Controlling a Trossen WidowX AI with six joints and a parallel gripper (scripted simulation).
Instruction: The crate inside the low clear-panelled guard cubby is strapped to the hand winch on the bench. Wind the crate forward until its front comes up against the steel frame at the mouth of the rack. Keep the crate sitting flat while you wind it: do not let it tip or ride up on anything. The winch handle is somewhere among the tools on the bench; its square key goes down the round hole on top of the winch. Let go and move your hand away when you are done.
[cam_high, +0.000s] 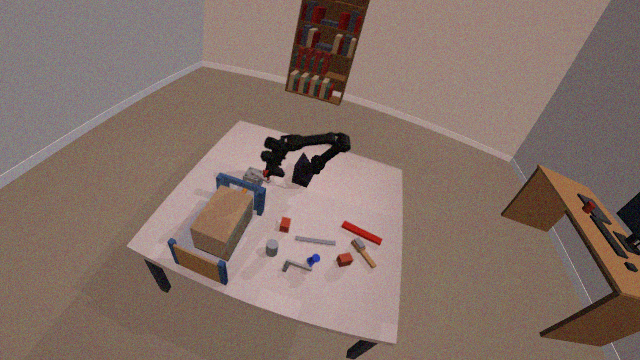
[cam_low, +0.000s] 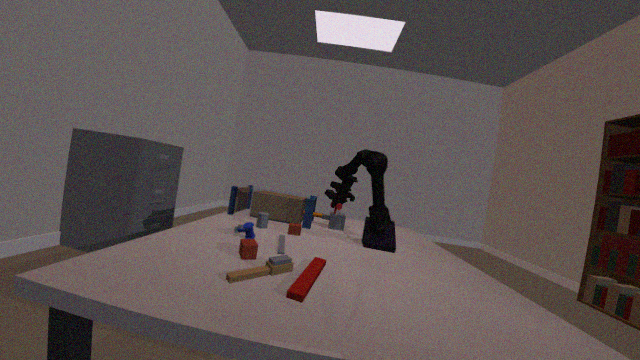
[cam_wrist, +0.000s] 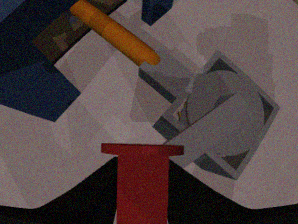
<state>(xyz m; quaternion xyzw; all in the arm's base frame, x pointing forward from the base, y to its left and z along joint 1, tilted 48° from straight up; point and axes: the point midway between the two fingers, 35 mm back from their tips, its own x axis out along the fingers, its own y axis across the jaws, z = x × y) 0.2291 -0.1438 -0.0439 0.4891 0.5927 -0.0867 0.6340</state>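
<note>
My gripper (cam_high: 268, 175) (cam_low: 336, 204) (cam_wrist: 140, 164) is shut on the red grip of the winch handle (cam_high: 265, 173) (cam_low: 338, 207) (cam_wrist: 142, 195). The handle's grey arm reaches from the grip over the top of the grey winch (cam_high: 253, 175) (cam_low: 337, 222) (cam_wrist: 250, 102); its key is hidden below. An orange strap (cam_low: 318, 215) (cam_wrist: 117, 32) runs from the winch to the crate. The brown crate (cam_high: 223, 217) (cam_low: 277, 206) sits flat, its front end close to the blue steel frame (cam_high: 242, 184) (cam_low: 307, 212) (cam_wrist: 37, 95). Whether they touch, I cannot tell.
A blue-knobbed grey crank (cam_high: 300, 265) (cam_low: 241, 226), a grey cylinder (cam_high: 271, 248) (cam_low: 262, 220), red blocks (cam_high: 285, 224) (cam_low: 248, 249), a grey bar (cam_high: 315, 240), a hammer (cam_high: 365, 254) (cam_low: 250, 273) and a red bar (cam_high: 361, 233) (cam_low: 306, 280) lie on the bench away from the winch.
</note>
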